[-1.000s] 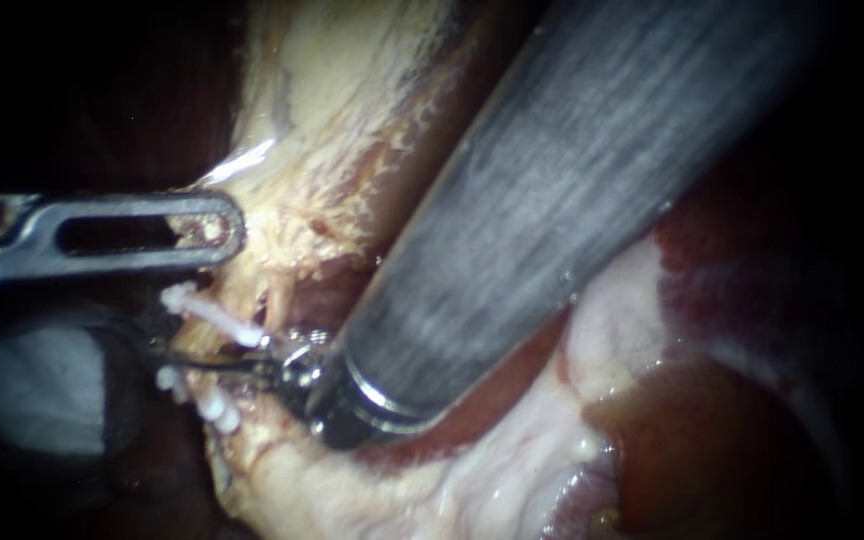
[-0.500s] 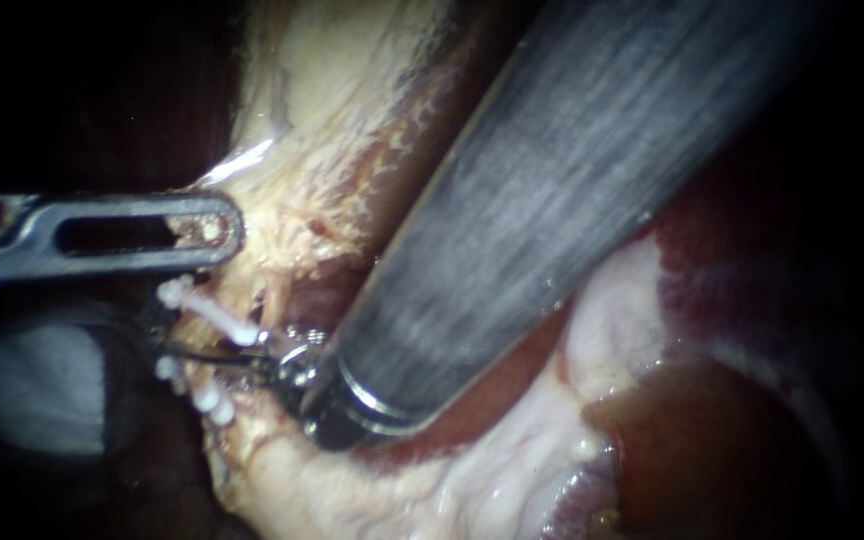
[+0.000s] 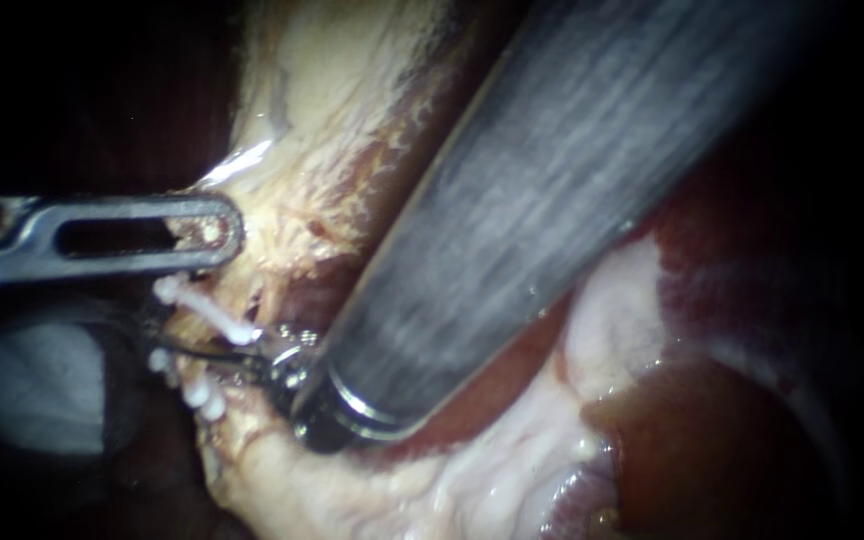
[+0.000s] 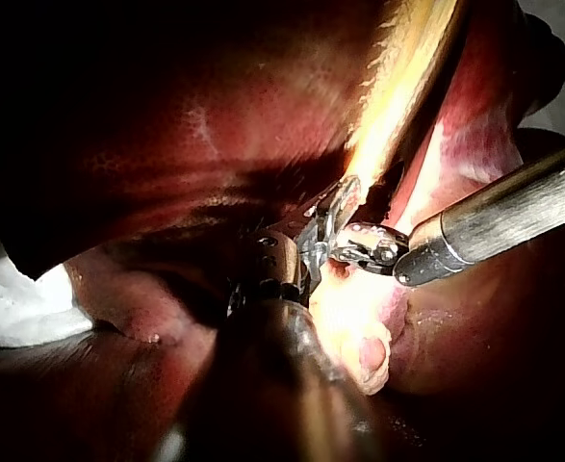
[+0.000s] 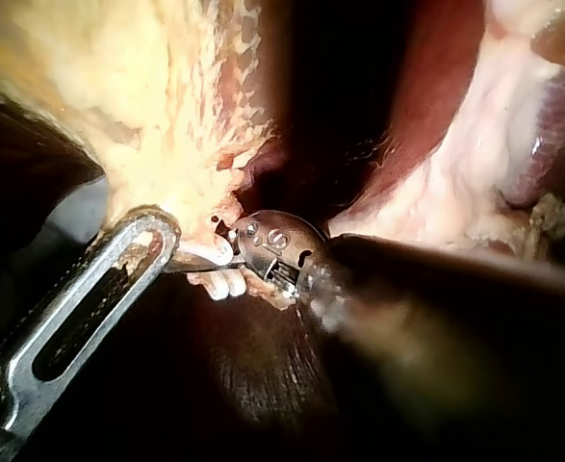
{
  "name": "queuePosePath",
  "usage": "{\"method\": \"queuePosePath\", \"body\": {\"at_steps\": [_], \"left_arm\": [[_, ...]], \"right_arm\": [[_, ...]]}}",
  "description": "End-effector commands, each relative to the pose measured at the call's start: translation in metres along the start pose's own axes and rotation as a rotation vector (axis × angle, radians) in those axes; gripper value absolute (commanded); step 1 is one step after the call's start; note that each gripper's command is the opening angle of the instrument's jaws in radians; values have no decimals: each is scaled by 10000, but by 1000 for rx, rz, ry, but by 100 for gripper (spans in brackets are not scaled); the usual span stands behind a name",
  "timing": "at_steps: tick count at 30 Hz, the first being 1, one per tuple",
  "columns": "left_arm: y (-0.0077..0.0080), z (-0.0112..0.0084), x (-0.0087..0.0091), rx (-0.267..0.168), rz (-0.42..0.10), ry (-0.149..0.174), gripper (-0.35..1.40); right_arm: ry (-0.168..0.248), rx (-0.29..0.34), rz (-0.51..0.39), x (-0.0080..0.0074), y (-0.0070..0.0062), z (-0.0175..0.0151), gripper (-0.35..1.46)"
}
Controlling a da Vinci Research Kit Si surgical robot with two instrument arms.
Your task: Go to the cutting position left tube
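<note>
My left instrument (image 3: 220, 232) comes in level, slotted jaws clamped on the pale fatty tissue (image 3: 292, 200) just above the clips. My right instrument (image 3: 180, 349) slants down from the upper right. Its thin tip lies across the tube (image 3: 207, 338), between the upper white clip (image 3: 202, 308) and the lower white clips (image 3: 195, 388). Whether that tip is open or closed, I cannot tell.

Silver slotted left instrument (image 3: 214, 232), brushed grey right instrument (image 3: 202, 354), bright collar ring (image 3: 364, 411)
</note>
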Motion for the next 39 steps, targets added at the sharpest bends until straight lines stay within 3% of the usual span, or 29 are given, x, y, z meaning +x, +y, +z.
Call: {"method": "queuePosePath", "body": {"at_steps": [1,18,39], "left_arm": [[0,0,0,0,0,0,-30],[1,0,-1,0,0,1,-30],[1,-1,-1,0,0,1,-32]], "right_arm": [[5,-1,1,0,0,1,-35],[-3,26,-57,-1,-2,6,-35],[-30,79,-358,3,-8,21,-35]]}}
